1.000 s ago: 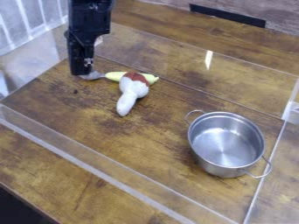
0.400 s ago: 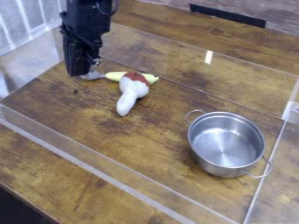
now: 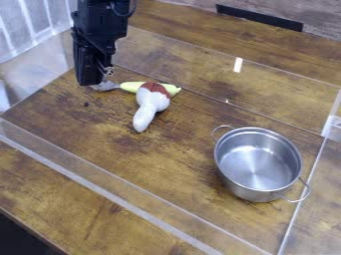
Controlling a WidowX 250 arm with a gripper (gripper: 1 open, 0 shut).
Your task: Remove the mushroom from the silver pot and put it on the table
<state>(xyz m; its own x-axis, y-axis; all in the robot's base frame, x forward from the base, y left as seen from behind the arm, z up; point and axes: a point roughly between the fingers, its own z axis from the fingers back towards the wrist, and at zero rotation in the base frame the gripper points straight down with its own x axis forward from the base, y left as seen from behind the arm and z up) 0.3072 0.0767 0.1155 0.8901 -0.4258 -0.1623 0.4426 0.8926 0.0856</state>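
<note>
The mushroom (image 3: 146,110) lies on its side on the table (image 3: 173,149), its white stem pointing toward the front and its reddish-brown cap (image 3: 156,90) toward the back. To its right, the silver pot (image 3: 257,162) stands upright and empty. My gripper (image 3: 95,80) hangs at the back left, pointing down with its tips just above the wood. It is a short way left of the mushroom's cap. Its fingers are shut and I see nothing between them.
A yellow-green piece (image 3: 131,87) lies behind the mushroom's cap, between it and the gripper. Clear acrylic walls (image 3: 306,199) edge the tabletop at the front, right and back. A dark slot (image 3: 260,14) sits on the far side.
The gripper has twisted slightly about its own axis while staying in the same spot. The mushroom and the pot have not moved.
</note>
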